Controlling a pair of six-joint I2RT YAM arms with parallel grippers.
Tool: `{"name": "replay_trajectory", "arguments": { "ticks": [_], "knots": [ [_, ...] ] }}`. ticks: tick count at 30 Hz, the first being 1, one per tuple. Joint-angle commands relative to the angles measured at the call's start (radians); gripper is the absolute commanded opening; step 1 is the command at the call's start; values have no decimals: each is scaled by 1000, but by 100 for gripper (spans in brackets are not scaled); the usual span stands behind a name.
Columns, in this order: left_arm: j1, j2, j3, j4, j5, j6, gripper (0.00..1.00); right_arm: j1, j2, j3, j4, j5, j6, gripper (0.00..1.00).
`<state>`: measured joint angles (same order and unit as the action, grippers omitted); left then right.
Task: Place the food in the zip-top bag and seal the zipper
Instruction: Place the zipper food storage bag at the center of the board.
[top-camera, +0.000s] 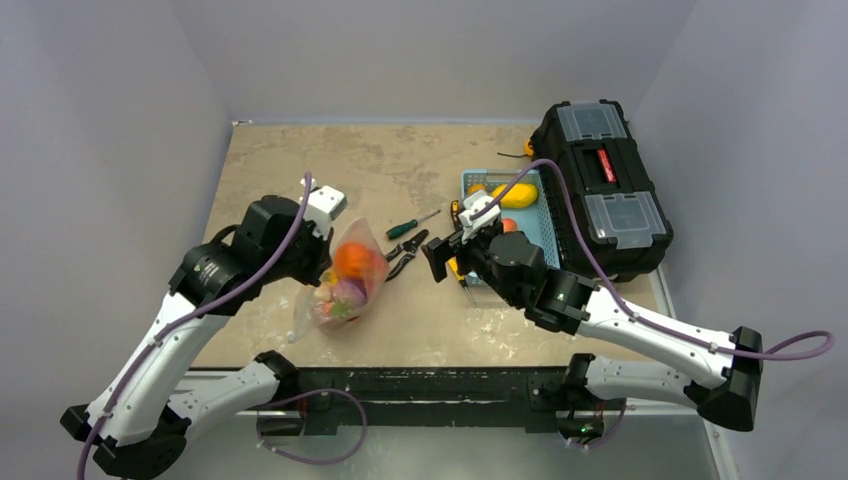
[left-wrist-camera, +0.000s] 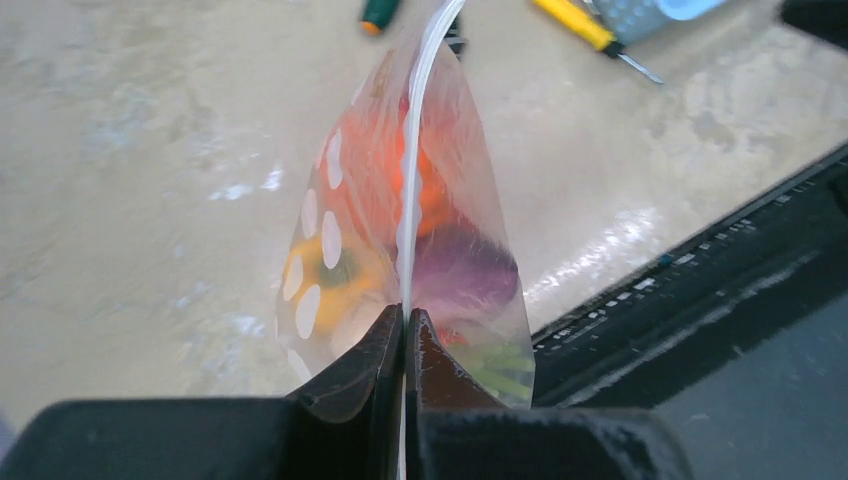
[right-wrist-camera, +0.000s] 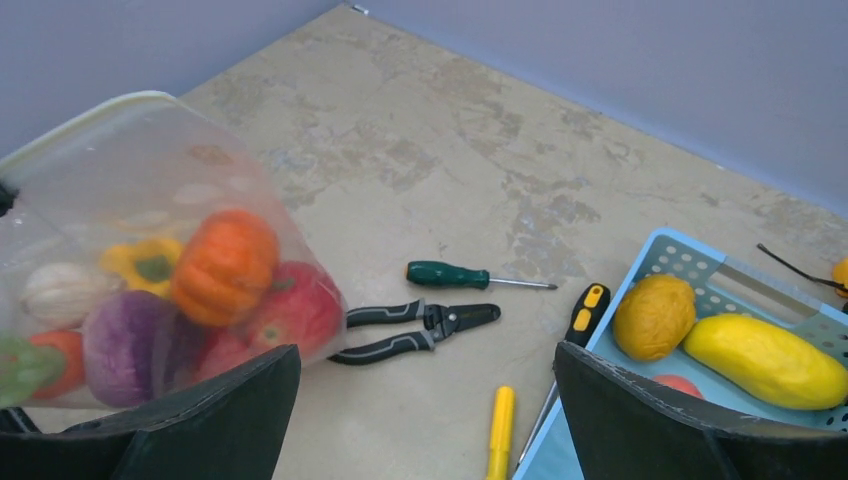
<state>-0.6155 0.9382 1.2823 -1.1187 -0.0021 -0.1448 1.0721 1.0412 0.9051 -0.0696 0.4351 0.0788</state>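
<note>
The zip-top bag (top-camera: 345, 280) hangs upright over the table's left middle, clear with white dots. It holds food: an orange pumpkin (right-wrist-camera: 225, 265), a red piece (right-wrist-camera: 300, 310), a purple piece (right-wrist-camera: 125, 340) and a yellow pepper (right-wrist-camera: 145, 260). My left gripper (left-wrist-camera: 405, 322) is shut on the zipper (left-wrist-camera: 415, 130), which runs away from it as a thin white strip. My right gripper (right-wrist-camera: 425, 400) is open and empty, to the right of the bag, above the tools. More food lies in the blue basket: a yellow mango (right-wrist-camera: 765, 360) and an orange-yellow fruit (right-wrist-camera: 655, 315).
Black pliers (right-wrist-camera: 415, 330) and a green screwdriver (right-wrist-camera: 450, 275) lie just right of the bag. Yellow-handled screwdrivers (right-wrist-camera: 500, 425) lie by the light blue basket (right-wrist-camera: 690, 255). A black toolbox (top-camera: 600, 185) stands at the right. The table's near edge is close below the bag.
</note>
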Motion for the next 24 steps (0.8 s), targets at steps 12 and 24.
{"name": "replay_trajectory", "arguments": {
  "ticks": [12, 24],
  "knots": [
    [290, 404, 236, 49, -786, 78, 0, -18, -24, -29, 3, -13, 103, 99],
    [275, 923, 494, -19, -494, 23, 0, -19, -61, -46, -37, 13, 128, 99]
  ]
}}
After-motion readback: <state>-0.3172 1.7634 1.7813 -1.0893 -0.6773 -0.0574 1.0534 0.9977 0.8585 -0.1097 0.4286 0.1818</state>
